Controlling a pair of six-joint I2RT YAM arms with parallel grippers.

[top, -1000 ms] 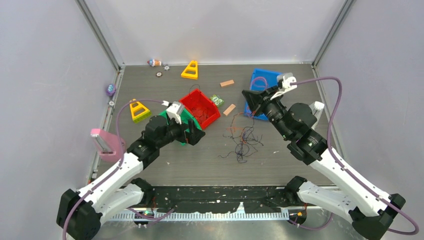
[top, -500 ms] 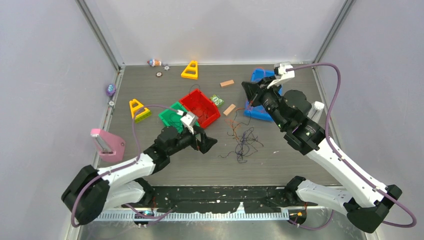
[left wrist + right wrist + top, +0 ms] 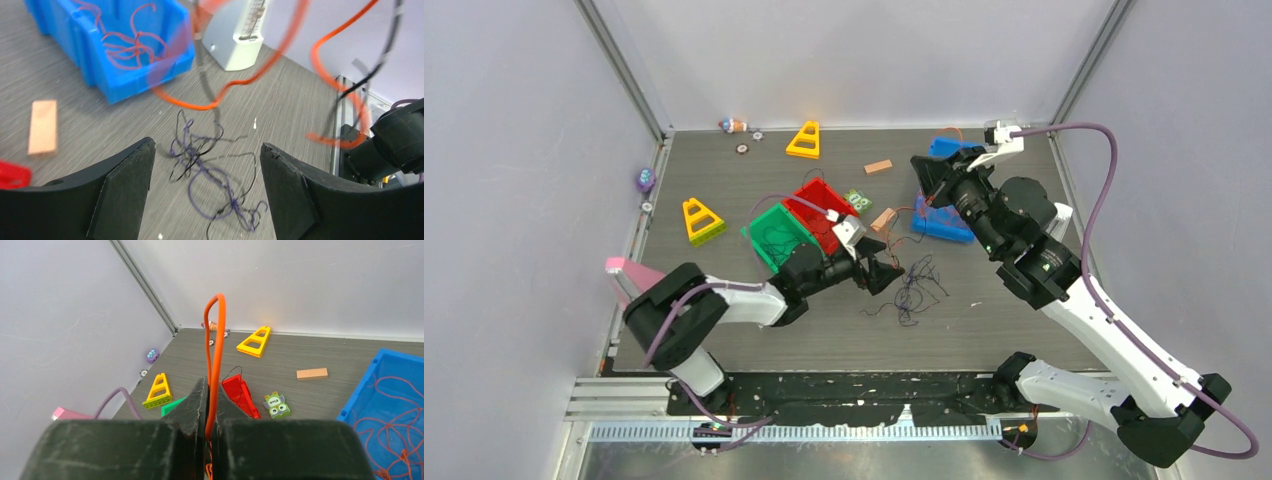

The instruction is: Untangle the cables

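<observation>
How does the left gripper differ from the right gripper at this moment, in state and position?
The left gripper is open and holds nothing; the right gripper is shut on an orange cable. The left gripper is low near the dark cable tangle; the right gripper is by the blue bin. Both are dark.

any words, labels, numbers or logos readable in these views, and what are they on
No text can be read clearly in any view.
On the grey-white casing in the left wrist view: a column of fine dark marks, too blurred to read.
On the small green block in the right wrist view: a printed face with two eyes, and above them a small white label with dark letters, only roughly readable.
</observation>
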